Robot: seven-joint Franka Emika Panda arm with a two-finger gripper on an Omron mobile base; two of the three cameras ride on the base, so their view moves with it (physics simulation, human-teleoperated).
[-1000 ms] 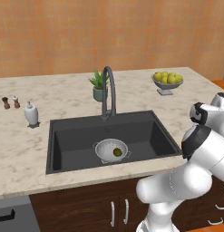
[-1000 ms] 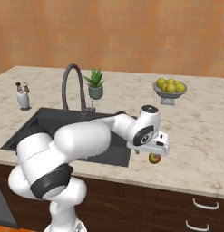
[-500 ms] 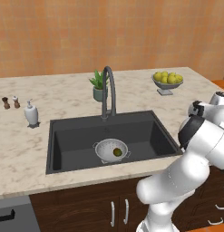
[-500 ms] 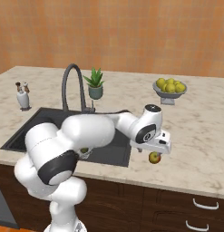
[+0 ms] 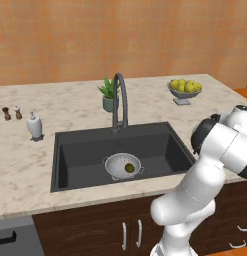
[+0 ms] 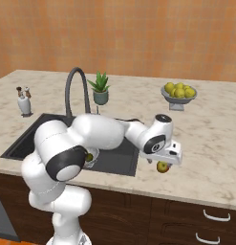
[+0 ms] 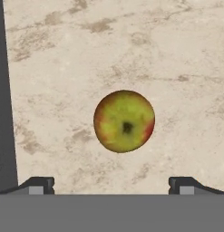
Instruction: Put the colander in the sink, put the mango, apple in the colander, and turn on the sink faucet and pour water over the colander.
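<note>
Yellow-green with a red blush, the apple (image 7: 124, 121) lies on the beige marble counter (image 7: 131, 45), directly under the hand camera. The gripper (image 7: 111, 183) hangs just above it with its two dark tips spread wide, one on each side of the fruit and not touching it — so it is open and holds nothing. From the right base view the gripper (image 6: 163, 160) sits low over the apple (image 6: 162, 167), near the front edge of the counter and just right of the sink (image 6: 120, 158). I judge this pose to be a top-down approach: the fruit is centred between the tips so that they can close on its sides.

Further back, the colander (image 5: 123, 166) already stands on the floor of the sink (image 5: 75, 155), close to the front wall, and one dark green mango (image 5: 129, 168) rests inside it. It is probably placed there so that the stream can fall on it later. The sink faucet (image 5: 120, 101) rises behind the basin; I see no water running.

Counting: one apple, one mango, one colander, one faucet. Behind them stand one potted plant (image 5: 110, 93), one fruit bowl (image 5: 184, 90) with a pile of several yellow-green fruits, one soap dispenser (image 5: 34, 125) and two small shakers (image 5: 11, 113).
</note>
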